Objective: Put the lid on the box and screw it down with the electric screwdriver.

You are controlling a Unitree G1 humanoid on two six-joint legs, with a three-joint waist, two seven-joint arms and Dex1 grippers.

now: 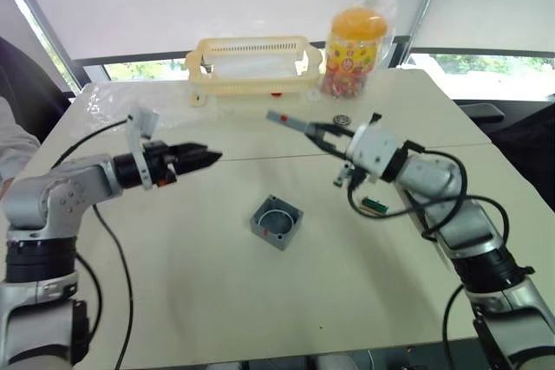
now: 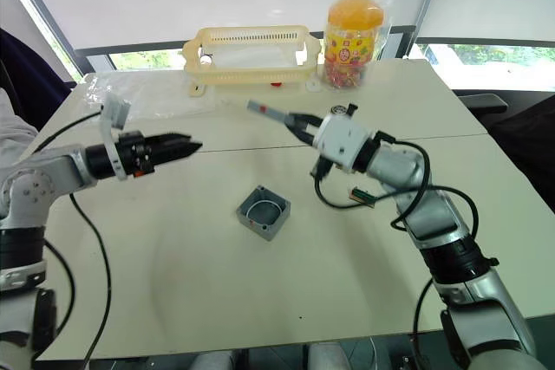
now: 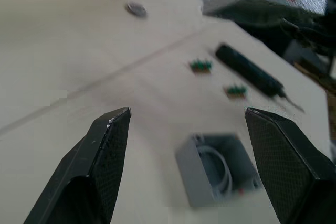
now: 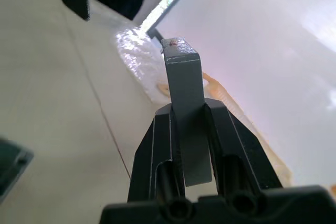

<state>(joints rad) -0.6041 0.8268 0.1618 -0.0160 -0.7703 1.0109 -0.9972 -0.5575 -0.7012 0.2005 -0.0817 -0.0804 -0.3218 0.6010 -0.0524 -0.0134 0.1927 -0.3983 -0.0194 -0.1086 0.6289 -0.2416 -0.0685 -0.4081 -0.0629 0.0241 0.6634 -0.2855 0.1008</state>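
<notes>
The grey box (image 1: 277, 221) sits open side up in the middle of the table, also seen as the box (image 3: 218, 174) in the left wrist view. My right gripper (image 1: 314, 132) is raised above the table behind the box and shut on the flat grey lid (image 1: 285, 120), held edge-on as the lid (image 4: 184, 108) between its fingers. My left gripper (image 1: 205, 158) hovers open and empty to the left of the box, pointing toward the lid. The dark electric screwdriver (image 3: 250, 72) lies on the table beyond the box, by my right arm.
A cream plastic basket (image 1: 251, 62) and an orange-lidded candy jar (image 1: 355, 51) stand at the table's far edge. Small green bit strips (image 1: 375, 206) lie under my right arm. A small round metal piece (image 1: 343, 118) lies behind the lid. Clear plastic (image 1: 130, 97) lies far left.
</notes>
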